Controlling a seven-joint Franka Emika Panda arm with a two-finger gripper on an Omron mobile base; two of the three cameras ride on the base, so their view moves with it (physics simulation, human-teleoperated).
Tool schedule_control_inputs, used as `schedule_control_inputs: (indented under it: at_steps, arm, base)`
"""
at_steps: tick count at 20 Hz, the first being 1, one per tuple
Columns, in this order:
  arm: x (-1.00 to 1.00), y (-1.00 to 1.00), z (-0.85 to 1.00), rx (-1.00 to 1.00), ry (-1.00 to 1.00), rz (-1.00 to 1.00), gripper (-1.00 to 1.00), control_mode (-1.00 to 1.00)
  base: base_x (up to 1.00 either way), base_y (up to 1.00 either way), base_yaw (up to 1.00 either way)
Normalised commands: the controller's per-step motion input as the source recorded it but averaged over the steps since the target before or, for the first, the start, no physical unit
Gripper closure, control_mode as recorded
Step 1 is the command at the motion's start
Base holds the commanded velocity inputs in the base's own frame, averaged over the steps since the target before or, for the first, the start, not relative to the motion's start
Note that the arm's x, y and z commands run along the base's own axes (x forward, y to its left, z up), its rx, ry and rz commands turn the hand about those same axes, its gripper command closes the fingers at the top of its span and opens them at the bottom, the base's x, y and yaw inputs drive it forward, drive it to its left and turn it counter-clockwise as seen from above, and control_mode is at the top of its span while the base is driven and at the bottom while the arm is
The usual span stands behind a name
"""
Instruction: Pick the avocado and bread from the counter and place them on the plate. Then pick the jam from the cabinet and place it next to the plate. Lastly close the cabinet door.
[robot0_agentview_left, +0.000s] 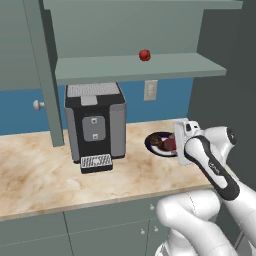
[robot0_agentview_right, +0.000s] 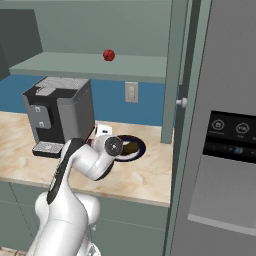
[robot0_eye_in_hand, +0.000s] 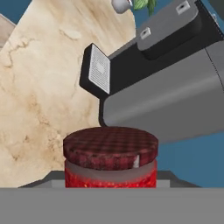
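The jam (robot0_eye_in_hand: 110, 159), a red jar with a checked lid, sits grasped in the robot's hand (robot0_agentview_left: 172, 144), held low beside the plate (robot0_agentview_left: 152, 137) near the coffee machine (robot0_agentview_left: 95, 125). Released above the bench (robot0_agentview_left: 40, 170), it could tip onto the plate's rim.

The red jam (robot0_eye_in_hand: 110, 168) jar, checked lid on, was held tipped on its side near the plate (robot0_agentview_left: 152, 138). The plate held dark food.
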Motion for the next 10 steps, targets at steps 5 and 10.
schedule_control_inputs:
  at_steps: [5,10]
  arm:
    - [0.00,-0.18,0.00,0.03,0.00,0.00,1.00,-1.00]
    - [0.00,-0.01,-0.04,0.13,0.08,0.00,1.00,-1.00]
  base:
    - [0.00,0.00,0.00]
    - [0.00,0.00,0.00]
